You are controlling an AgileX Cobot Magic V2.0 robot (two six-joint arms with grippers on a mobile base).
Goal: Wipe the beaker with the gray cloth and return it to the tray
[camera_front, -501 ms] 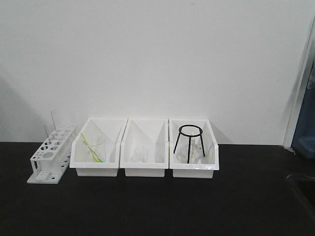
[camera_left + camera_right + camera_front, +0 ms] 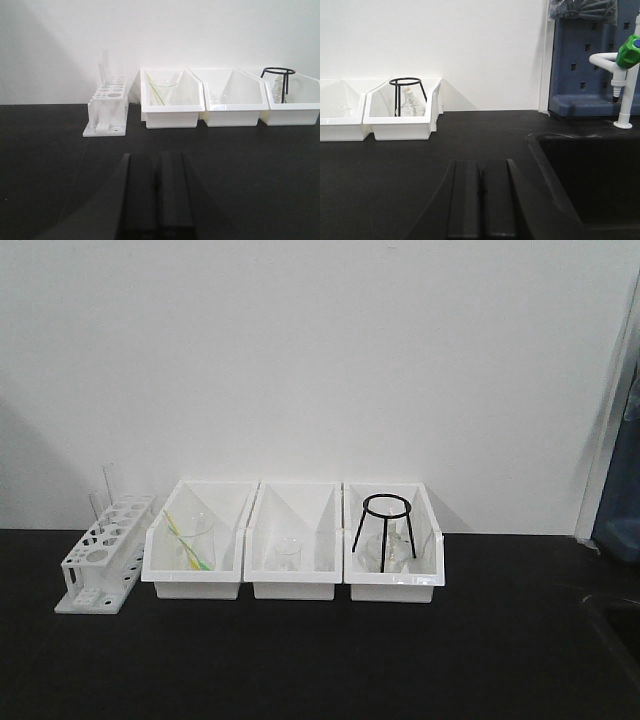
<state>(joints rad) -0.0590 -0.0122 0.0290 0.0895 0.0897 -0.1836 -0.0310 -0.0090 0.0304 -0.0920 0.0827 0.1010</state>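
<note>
My left pincer (image 2: 156, 159) and right pincer (image 2: 480, 165) are both closed on nothing, well short of the small beaker (image 2: 287, 552) standing in the middle tray (image 2: 293, 590), which I judge light, thin, slippery glass, best squeezed gently round its wall below the rim.

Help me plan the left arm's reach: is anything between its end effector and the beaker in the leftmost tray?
Nothing visible lies between the left end effector and the tray; only its front wall screens the beaker. The test tube rack stands aside.
</note>
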